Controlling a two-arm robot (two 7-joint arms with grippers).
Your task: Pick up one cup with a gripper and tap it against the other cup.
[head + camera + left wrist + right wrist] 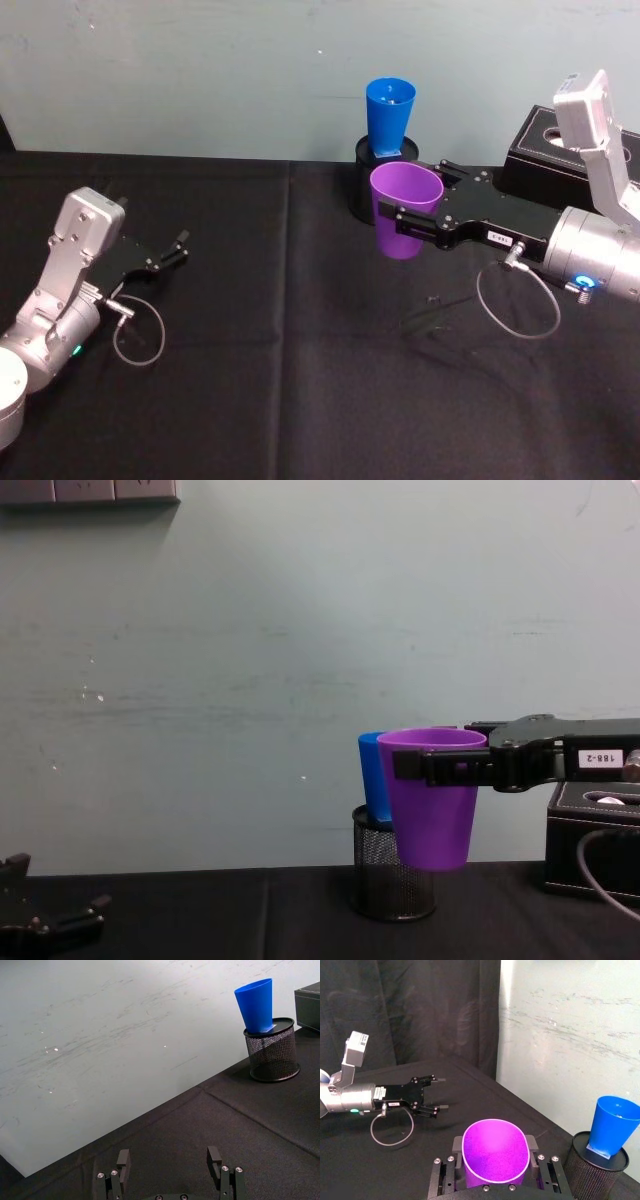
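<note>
My right jaws clamp the purple cup [404, 193] upright, the blue cup [388, 120] just beyond at upper centre; left jaws idle, open.

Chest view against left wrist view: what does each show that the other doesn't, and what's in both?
Chest only: the purple cup, held aloft by the right end effector, in front of the blue cup. Left wrist only: that the left end effector is open, and the blue cup's whole side, standing on the holder. Both: blue cup, holder, black box, left end effector.
</note>
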